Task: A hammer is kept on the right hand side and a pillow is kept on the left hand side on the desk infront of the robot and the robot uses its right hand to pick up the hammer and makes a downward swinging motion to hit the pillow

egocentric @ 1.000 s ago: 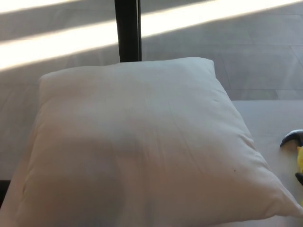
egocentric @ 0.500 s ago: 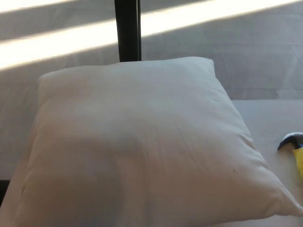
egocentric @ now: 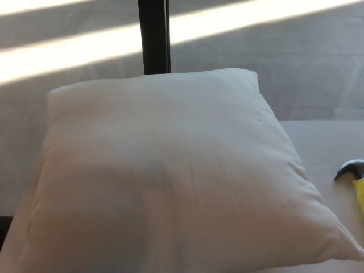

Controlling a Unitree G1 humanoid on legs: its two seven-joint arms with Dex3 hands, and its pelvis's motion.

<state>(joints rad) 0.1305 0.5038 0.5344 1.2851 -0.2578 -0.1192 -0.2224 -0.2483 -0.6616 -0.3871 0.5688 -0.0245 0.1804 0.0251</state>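
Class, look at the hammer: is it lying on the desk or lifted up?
Cannot tell: only the hammer head and yellow handle top show at the picture's right edge; no hand is visible.

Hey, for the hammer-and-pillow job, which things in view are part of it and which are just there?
Part of the job:
- pillow, lying on the desk
- hammer, at the right edge, only its head and some yellow handle showing

Just there:
- desk
- black post behind the pillow

Neither robot hand is in view.
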